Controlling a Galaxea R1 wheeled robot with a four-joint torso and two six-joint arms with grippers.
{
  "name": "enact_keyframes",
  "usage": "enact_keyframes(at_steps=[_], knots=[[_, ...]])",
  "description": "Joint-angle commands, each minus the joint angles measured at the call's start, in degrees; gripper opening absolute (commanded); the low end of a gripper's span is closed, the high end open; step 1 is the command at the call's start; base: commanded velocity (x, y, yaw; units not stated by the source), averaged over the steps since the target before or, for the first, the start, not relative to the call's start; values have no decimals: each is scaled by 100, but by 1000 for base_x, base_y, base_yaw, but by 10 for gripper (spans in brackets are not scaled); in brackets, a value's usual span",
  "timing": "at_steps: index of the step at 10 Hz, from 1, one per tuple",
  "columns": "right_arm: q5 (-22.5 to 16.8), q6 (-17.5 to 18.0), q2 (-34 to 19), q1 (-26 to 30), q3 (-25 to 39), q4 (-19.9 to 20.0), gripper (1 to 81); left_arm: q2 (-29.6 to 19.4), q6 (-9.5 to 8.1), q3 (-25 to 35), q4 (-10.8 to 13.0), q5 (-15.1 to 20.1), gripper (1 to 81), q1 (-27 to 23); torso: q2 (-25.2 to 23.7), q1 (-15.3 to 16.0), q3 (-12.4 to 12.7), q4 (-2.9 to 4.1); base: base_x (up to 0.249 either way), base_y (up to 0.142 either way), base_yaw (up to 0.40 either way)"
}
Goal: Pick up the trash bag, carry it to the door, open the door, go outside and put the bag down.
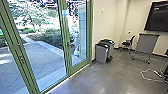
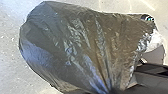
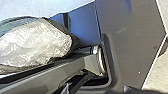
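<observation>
The left gripper point(image 2: 110, 90) pinches the gathered neck of a dark, glossy trash bag point(image 2: 75, 47), its folds fanning out from the grip above the gray floor point(image 1: 100, 80); whether the right gripper is spread or pressed together, one cannot tell. Pale, crinkled plastic point(image 3: 35, 42) shows near the robot's body (dark film borders it). Ahead and to the left, tall glass doors point(image 1: 65, 50) in green frames face a sunlit paved yard point(image 1: 45, 57) edged with shrubs point(image 1: 51, 37). Just beside the doors, gray bins point(image 1: 101, 53) stand near a pale wall point(image 1: 107, 22). Farther right are a black chair point(image 1: 128, 43), a gray panel on casters point(image 1: 146, 43) and a wall-mounted screen point(image 1: 158, 17), with a white cable point(image 1: 150, 79) looped across the floor.
</observation>
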Motion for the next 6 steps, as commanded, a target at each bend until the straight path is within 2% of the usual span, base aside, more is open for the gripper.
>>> enact_keyframes(at_steps=[1,6], knots=[[-312,1,48,247,65,-77,811,-27,27,-21,53,363,10,-293,0,0,0,0,152,-69,0],[-312,1,48,247,65,-77,811,-19,27,-21,53,363,10,-292,0,0,0,0,152,-69,0]])
